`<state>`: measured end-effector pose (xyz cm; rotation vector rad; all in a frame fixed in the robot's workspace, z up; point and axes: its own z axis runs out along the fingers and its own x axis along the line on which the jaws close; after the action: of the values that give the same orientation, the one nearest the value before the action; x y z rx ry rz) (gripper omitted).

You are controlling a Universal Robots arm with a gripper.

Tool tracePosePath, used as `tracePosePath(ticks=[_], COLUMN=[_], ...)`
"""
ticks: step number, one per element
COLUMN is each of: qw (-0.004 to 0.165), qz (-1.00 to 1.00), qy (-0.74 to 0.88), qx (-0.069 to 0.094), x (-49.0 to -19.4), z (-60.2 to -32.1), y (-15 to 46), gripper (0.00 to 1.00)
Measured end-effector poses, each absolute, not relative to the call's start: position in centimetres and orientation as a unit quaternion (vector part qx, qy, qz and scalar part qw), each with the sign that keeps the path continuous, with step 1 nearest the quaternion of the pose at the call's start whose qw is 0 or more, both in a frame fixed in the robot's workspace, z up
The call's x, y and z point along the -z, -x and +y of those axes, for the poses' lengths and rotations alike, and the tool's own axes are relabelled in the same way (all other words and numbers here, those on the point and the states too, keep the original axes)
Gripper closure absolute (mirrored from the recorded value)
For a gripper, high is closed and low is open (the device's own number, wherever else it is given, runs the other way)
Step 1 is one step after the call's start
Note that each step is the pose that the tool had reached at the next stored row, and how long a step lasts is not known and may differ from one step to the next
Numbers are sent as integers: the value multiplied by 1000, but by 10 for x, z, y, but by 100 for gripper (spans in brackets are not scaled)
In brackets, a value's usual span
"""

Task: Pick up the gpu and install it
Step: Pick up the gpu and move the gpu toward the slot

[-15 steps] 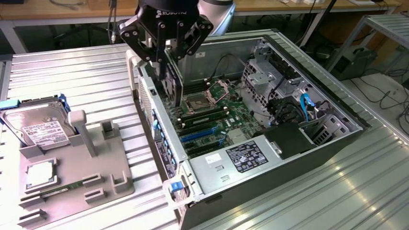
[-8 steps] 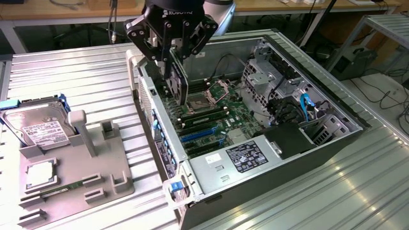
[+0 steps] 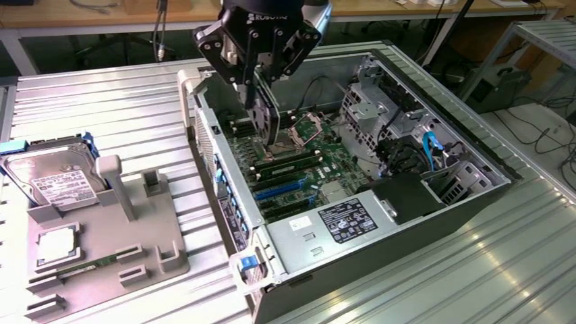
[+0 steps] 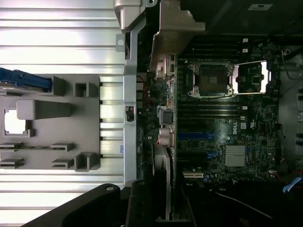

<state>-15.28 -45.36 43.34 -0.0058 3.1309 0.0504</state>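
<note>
1. the claw [image 3: 255,84] hangs from the arm over the open computer case [image 3: 468,152], and its fingers are pinched narrow onto the top edge of the gpu [image 3: 264,121].
2. the gpu hangs upright and edge-on from that grip. its lower part is down between the case walls, on the side towards the exterior view's left.
3. the card's bottom edge is over the motherboard [image 3: 338,165], just beside the open cpu socket [image 3: 301,128]. i cannot tell whether it touches the board.
4. the blue expansion slots [image 3: 279,191] lie further along the board towards the power supply [image 3: 347,226], and the card is not seated in them.
5. in the wrist view the gpu [image 4: 163,184] is a thin strip running out from between the dark fingers [image 4: 139,203], with the cpu socket [image 4: 210,80] and the blue expansion slots [image 4: 199,135] off to one side of it.
6. the case lies on its side on a ribbed metal table [image 3: 117,101].
7. a grey fixture tray [image 3: 166,243] sits beside the case on the exterior view's left, well apart from the claw.
8. on the tray a silver hard drive [image 3: 54,177] stands tilted at the far end. a square processor chip [image 3: 59,246] lies flat, and a narrow green memory stick [image 3: 90,264] lies just beside it.
</note>
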Motion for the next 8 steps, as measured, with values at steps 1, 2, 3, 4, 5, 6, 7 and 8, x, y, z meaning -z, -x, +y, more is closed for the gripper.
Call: tracePosePath(ticks=[1,2,3,4,5,6,7,8], qw=[5,5,5,5,5,5,5,5], qz=[1000,1000,1000,1000,1000,1000,1000,1000], qy=[2,2,2,2,2,2,2,2], qx=[-16,-16,-16,-16,-16,-16,-16,-16], x=[-433,-433,-433,-433,-433,-433,-433,-433], z=[-454,-454,-454,-454,-454,-454,-454,-454], y=[150,148,144,141,138,136,134,132], gripper=[73,73,73,73,73,73,73,73])
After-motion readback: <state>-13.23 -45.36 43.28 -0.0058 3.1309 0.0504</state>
